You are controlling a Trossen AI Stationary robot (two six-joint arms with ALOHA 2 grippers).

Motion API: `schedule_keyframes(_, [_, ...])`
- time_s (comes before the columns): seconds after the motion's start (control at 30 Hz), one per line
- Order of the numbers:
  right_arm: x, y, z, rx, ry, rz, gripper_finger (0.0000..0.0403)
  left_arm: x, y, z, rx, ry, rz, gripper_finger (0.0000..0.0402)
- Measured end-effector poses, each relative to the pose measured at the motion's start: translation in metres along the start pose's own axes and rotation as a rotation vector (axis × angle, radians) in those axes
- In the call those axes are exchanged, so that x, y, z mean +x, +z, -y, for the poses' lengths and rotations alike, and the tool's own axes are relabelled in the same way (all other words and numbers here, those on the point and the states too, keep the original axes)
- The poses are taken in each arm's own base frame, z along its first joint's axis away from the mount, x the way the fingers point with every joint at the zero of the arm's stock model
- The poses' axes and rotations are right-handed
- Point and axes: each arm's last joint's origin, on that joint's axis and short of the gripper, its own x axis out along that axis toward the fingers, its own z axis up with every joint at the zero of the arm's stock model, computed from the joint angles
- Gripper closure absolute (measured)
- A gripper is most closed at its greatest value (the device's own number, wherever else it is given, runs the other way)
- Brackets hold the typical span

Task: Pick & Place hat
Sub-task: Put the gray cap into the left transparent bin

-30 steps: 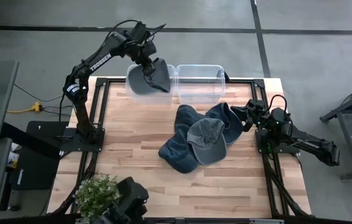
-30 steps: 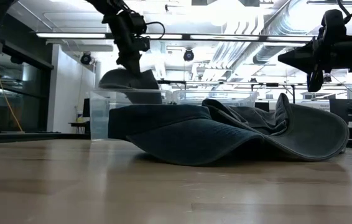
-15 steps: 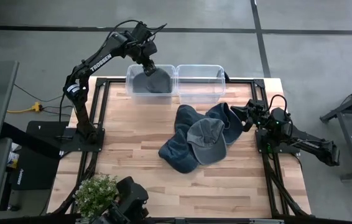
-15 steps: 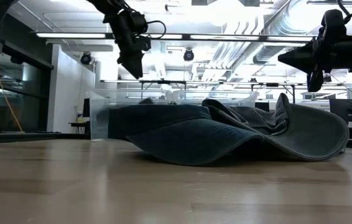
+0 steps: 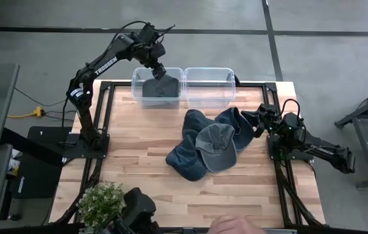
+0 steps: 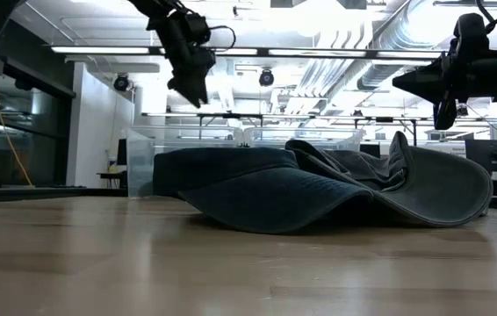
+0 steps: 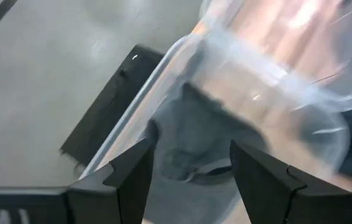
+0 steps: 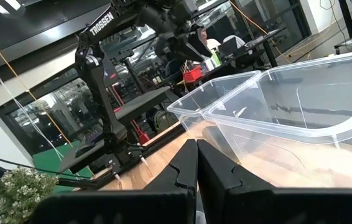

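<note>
Matt cloth hats (image 5: 203,146); glossy clear plastic bins (image 5: 209,86).

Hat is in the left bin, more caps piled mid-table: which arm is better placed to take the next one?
Probably the right. The right gripper waits shut right beside the pile of caps. The left gripper, fingers open, hangs above the left bin at the table's far edge, over the hat inside.

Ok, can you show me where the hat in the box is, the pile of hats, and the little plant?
hat in the box (image 5: 156,89), high view, middle of its dark crown.
pile of hats (image 5: 215,146), high view, crown of the grey top hat.
little plant (image 5: 101,201), high view, its leaves.
</note>
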Motion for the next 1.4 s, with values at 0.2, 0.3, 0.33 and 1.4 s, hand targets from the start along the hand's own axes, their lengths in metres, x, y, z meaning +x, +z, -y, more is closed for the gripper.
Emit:
schedule_keyframes(0.2, [0.0, 0.0, 0.0, 0.0, 0.0, 0.001, 0.0402, -0.019, 0.011, 0.005, -0.051, -0.117, 0.086, 0.0193])
schedule_keyframes(0.3, [0.0, 0.0, 0.0, 0.0, 0.0, 0.0, 0.0402, -0.029, 0.012, 0.01, -0.059, -0.21, 0.104, 0.0192])
schedule_keyframes(0.33, [0.0, 0.0, 0.0, 0.0, 0.0, 0.001, 0.0402, -0.033, 0.011, 0.012, -0.062, -0.231, 0.107, 0.0192])
schedule_keyframes(1.4, [0.0, 0.0, 0.0, 0.0, 0.0, 0.0, 0.0402, -0.038, -0.001, 0.112, 0.091, -0.496, 0.054, 0.0192])
